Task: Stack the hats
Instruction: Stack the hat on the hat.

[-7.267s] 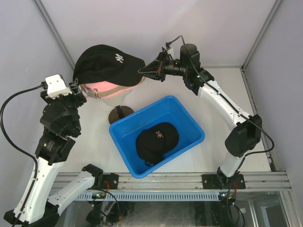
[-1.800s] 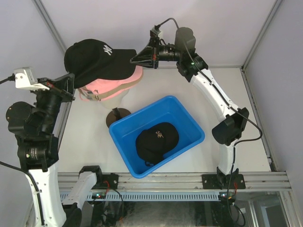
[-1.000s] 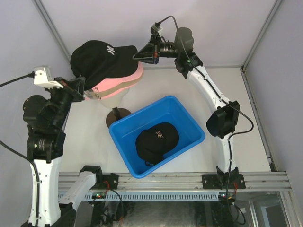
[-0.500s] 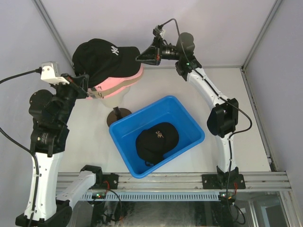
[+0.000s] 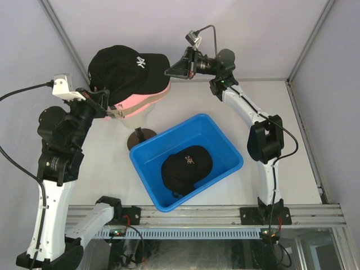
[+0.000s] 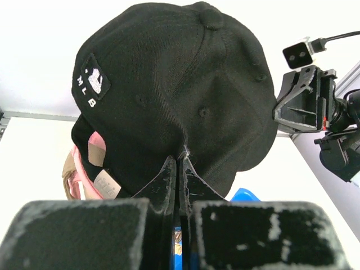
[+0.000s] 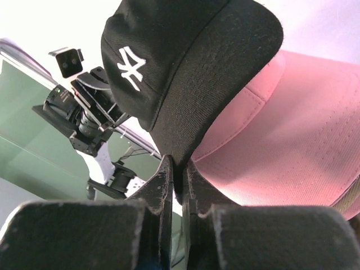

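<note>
The black NY cap (image 5: pixel 126 70) sits at the top of a pile at the far left of the scene, with its white logo facing up and its brim pointing right. Right under it lies the pink cap (image 5: pixel 147 101), whose brim shows below and just beyond the black brim. Under the pink one, only a strap and an edge of the tan cap (image 5: pixel 115 112) show at the near left side of the pile. All three, and another pink cap beneath the tan one, rest on the pale mannequin head (image 5: pixel 145 115), which stands on a brown base (image 5: pixel 140 135) on the white table (image 5: pixel 107 169).

The left gripper (image 6: pixel 180 163) reaches in from the left. Its jaws are pressed together on the rear lower edge of the black NY cap, just beside the back opening where pink and tan fabric peek out. The right gripper (image 7: pixel 179 163) comes from the far right side. Its jaws are likewise closed tight, pinching the front edge of the same cap's brim, with the pink brim lying just under that spot. So both arms hold the top cap, one at each end.

Near and to the right of the mannequin base sits the blue bin (image 5: pixel 232 153), turned at an angle on the table. Inside it lies the second black cap (image 5: pixel 187 166), with a small orange mark on its crown, well apart from both grippers.
</note>
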You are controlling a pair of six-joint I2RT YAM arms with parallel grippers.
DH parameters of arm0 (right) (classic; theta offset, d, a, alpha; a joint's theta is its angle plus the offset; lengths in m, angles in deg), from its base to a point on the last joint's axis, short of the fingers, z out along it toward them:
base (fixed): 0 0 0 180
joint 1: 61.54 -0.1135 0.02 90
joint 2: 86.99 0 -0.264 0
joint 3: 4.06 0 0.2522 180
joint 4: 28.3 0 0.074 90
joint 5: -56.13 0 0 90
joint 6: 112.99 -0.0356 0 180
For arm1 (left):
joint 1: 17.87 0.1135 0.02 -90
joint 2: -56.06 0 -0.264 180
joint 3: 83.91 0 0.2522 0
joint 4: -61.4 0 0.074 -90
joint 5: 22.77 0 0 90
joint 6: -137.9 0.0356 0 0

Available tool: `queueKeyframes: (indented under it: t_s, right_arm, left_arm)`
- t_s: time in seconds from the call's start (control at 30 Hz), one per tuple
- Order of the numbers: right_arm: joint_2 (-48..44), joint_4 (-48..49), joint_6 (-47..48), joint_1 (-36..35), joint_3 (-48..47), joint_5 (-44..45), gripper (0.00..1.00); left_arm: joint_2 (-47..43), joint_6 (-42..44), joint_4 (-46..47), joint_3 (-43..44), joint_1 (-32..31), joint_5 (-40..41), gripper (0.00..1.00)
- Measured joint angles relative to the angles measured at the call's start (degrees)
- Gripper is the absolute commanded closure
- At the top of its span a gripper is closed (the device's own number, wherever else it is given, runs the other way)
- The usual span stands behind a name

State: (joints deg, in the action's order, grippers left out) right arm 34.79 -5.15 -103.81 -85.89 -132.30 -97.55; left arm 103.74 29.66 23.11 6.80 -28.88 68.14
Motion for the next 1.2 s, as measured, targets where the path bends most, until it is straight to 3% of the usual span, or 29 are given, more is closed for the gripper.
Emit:
queueKeyframes:
  t_s: [0.23, 0.5, 1.07, 1.2]
  right_arm:
    - [0.4, 7.0, 0.0, 0.6, 0.2, 0.1, 1.00]
    - [-0.9, 3.0, 0.0, 0.7, 3.1, 0.2, 1.00]
    - [-8.4, -24.2, 1.2, 0.3, 5.1, 3.4, 1.00]
    - [-12.1, -27.3, 1.2, -0.3, 9.9, 6.4, 1.00]
  left_arm:
    - [0.4, -0.6, 0.0, -0.3, -0.2, 0.5, 1.00]
    - [0.3, -0.7, 0.4, -0.9, -0.5, 0.7, 1.00]
    - [0.3, -0.7, 0.9, -1.4, -0.5, 2.0, 1.00]
    - [0.3, -0.7, 0.9, -1.6, -0.5, 2.4, 1.00]
